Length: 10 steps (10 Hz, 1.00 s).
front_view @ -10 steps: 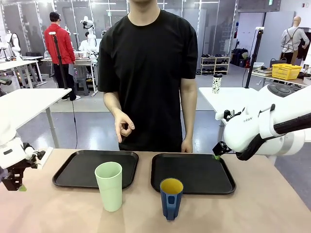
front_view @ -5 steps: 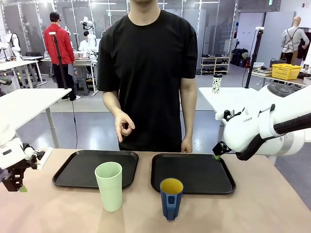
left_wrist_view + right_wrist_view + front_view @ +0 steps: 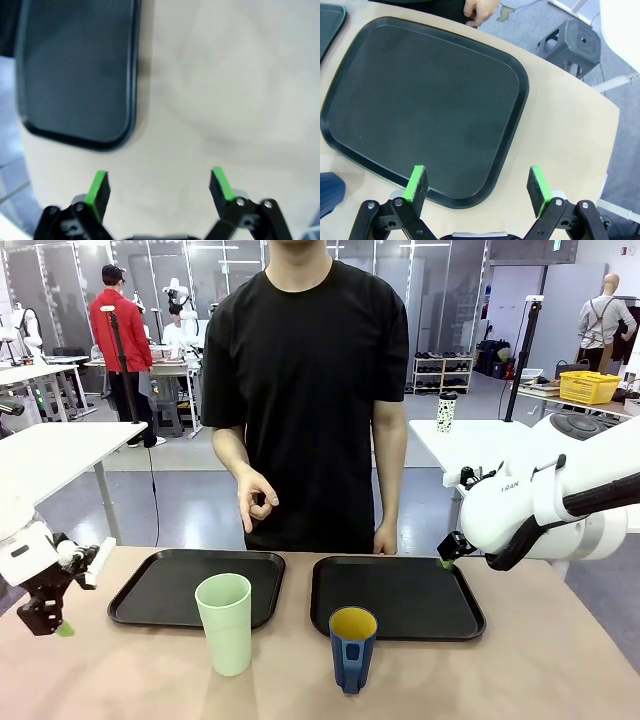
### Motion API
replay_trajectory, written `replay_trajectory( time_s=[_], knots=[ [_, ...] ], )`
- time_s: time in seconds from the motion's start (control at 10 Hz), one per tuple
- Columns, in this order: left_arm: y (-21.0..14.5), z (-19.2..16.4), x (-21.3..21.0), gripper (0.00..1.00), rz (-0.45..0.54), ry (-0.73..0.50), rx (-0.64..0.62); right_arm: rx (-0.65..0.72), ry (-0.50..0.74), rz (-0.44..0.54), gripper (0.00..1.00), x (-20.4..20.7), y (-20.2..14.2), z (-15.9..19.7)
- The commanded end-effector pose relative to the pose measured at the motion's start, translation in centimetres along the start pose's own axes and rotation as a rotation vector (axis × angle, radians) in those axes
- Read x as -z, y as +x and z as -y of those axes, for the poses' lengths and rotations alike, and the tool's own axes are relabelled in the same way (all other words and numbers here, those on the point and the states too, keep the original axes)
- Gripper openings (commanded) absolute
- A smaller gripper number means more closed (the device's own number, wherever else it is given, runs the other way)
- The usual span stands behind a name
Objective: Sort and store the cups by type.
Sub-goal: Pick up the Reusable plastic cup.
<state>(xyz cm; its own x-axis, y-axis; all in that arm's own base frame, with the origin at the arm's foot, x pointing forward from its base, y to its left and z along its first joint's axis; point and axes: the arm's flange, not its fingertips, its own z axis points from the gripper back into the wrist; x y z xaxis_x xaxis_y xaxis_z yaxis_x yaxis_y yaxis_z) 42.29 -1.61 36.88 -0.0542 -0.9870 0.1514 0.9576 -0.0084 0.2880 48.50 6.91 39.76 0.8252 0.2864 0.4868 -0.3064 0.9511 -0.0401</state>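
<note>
**Approach with both grippers empty, cups unsorted**

Neither cup is on a tray yet, so I judge the step in hand to be the first reach. The left gripper [image 3: 48,618] hangs at the lower left of the front view, its fingers spread wide with nothing between them. Its wrist view shows bare table [image 3: 225,100] ahead and the left tray [image 3: 75,70] at upper left. The pale green tumbler [image 3: 224,623] stands upright in the lower middle, just in front of that tray and well apart from the gripper. To do this well, I would come in level from the side, straddle the tumbler about mid-height, and close gently so it does not tip. The right gripper [image 3: 446,560], also spread and empty, hovers by the upper right corner of the right tray [image 3: 400,600]. The blue cup [image 3: 352,648] stands at lower centre, just in front of that tray, handle toward the camera.
</note>
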Motion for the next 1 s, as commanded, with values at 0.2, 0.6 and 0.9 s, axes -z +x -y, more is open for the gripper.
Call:
replay_trajectory(
  time_s=[0.2, 0.6, 0.9],
  knots=[
    [-1.6, 0.7, 1.7, 1.00, 0.425, -0.064, 0.029, 0.003, 0.001, 0.007, 1.00, 0.1, 0.1, 0.2],
    [-2.1, 0.9, 5.2, 1.00, 0.871, -0.020, -0.023, 0.003, 0.001, 0.007, 1.00, 0.1, 0.1, 0.2],
    [-1.8, 1.0, 9.2, 1.00, 1.039, -0.026, -0.107, 0.003, 0.001, 0.007, 1.00, 0.1, 0.1, 0.2]
  ],
)
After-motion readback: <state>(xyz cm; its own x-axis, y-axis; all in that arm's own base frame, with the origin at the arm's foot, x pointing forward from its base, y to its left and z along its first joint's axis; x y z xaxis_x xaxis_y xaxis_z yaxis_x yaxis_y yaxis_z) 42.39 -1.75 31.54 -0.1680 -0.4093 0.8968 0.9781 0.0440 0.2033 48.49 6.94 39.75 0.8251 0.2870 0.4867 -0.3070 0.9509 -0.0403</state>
